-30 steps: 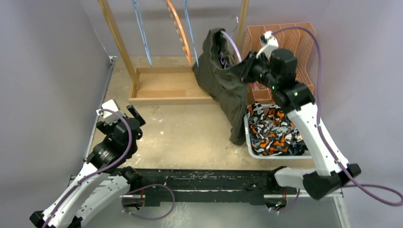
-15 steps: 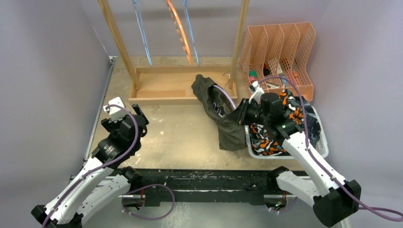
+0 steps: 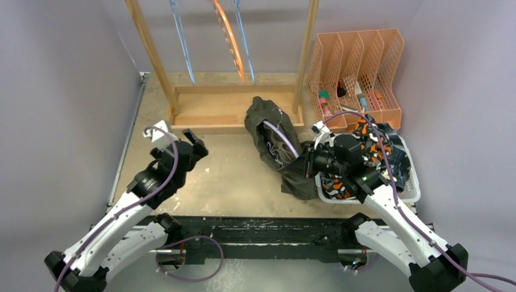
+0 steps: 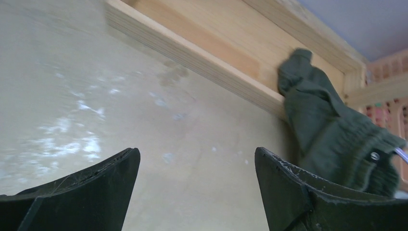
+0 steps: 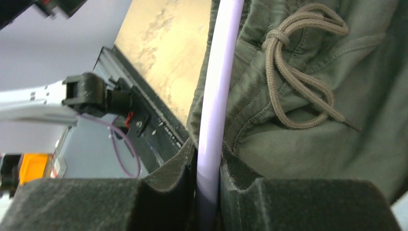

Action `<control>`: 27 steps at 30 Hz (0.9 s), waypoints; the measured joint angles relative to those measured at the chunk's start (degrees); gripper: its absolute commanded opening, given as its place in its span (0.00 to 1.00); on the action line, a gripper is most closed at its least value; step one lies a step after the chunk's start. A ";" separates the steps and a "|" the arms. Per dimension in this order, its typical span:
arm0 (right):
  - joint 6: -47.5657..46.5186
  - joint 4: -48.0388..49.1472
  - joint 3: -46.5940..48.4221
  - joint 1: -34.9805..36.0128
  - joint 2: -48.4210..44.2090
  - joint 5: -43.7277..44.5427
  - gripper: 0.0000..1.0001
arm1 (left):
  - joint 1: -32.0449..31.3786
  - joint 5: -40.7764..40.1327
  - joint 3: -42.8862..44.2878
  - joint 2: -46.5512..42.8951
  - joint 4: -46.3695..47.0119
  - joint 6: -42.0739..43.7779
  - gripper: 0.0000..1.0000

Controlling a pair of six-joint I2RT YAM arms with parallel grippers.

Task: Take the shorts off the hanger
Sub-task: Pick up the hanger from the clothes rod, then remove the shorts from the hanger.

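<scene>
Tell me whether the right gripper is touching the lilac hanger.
Touching: the right wrist view shows the right gripper clamped on the lilac hanger, no gap.

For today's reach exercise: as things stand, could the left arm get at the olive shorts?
Probably yes: the open left gripper faces the olive shorts across bare table; nothing stands between.

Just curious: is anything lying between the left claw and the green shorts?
No, only bare tabletop separates the left gripper and the olive shorts, as the top view and left wrist view both show.
</scene>
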 measured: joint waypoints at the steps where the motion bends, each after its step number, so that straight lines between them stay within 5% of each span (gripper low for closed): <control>1: -0.48 0.09 0.00 0.22 -0.22 -1.09 0.00 | 0.00 2.56 0.00 1.70 1.70 -0.37 0.88; 8: -3.34 -0.22 1.01 0.68 -0.42 -6.64 0.00 | 0.00 17.11 2.21 14.43 8.24 -0.35 0.88; 18: -5.14 0.85 1.16 0.74 0.46 -16.83 0.00 | 0.00 26.62 -2.23 7.43 22.86 -4.98 0.77; 27: -5.77 1.75 1.16 0.74 0.79 -20.15 0.00 | -0.02 41.79 2.32 21.07 25.33 -3.10 0.68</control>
